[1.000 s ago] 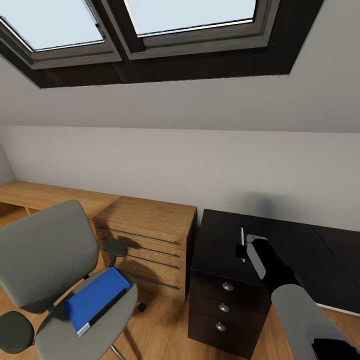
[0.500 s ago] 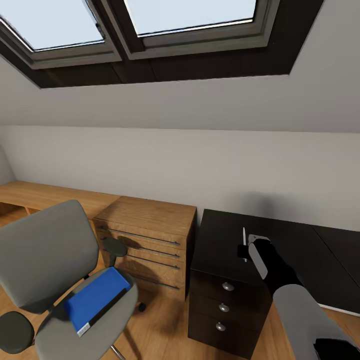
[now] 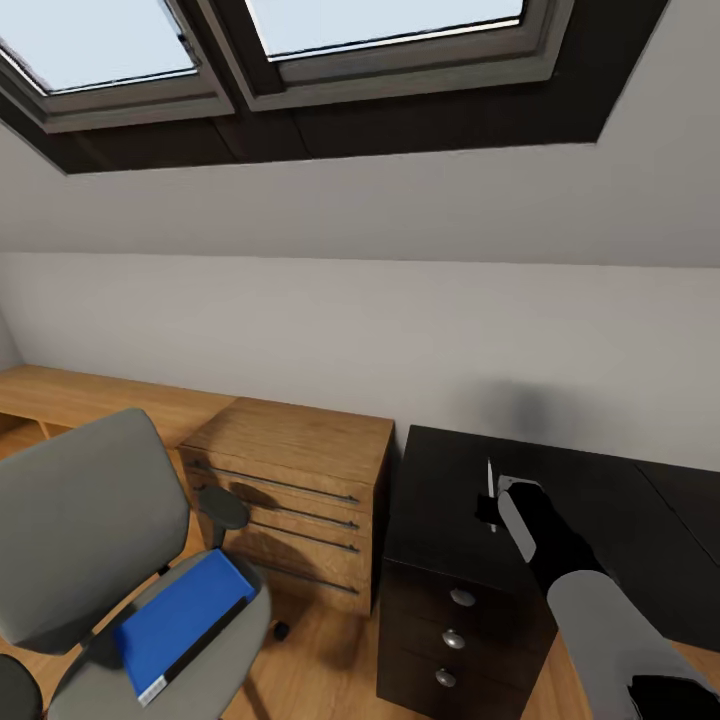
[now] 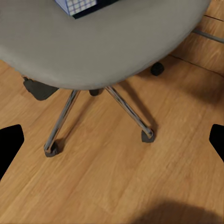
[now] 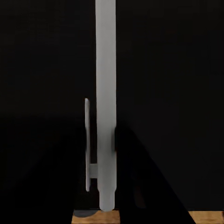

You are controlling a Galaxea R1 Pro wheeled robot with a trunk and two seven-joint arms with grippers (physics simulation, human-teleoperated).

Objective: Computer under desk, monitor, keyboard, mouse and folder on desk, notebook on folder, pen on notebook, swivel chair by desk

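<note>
The grey swivel chair (image 3: 85,520) stands at the lower left with the blue folder (image 3: 180,622) lying flat on its seat. To its right, the black desk (image 3: 440,490) runs along the wall. My right gripper (image 3: 495,508) hovers over the desk's left end, shut on a thin white pen (image 3: 489,482) held level, pointing toward the wall. In the right wrist view the pen (image 5: 105,116) and its clip show against the black top. My left gripper (image 4: 113,142) is open, low beside the chair seat (image 4: 93,46) and above its metal star base (image 4: 133,116). A corner of the folder (image 4: 77,5) shows there too.
A light wooden drawer cabinet (image 3: 290,490) stands between the chair and the desk's black three-drawer unit (image 3: 455,630). A low wooden bench (image 3: 70,395) runs along the wall at the left. Skylights (image 3: 380,30) sit in the sloped ceiling. The floor (image 4: 112,186) is wood.
The whole picture has spread a little outward from its middle, so the camera has moved. My right gripper still holds the pen level over the same end of the desk.
</note>
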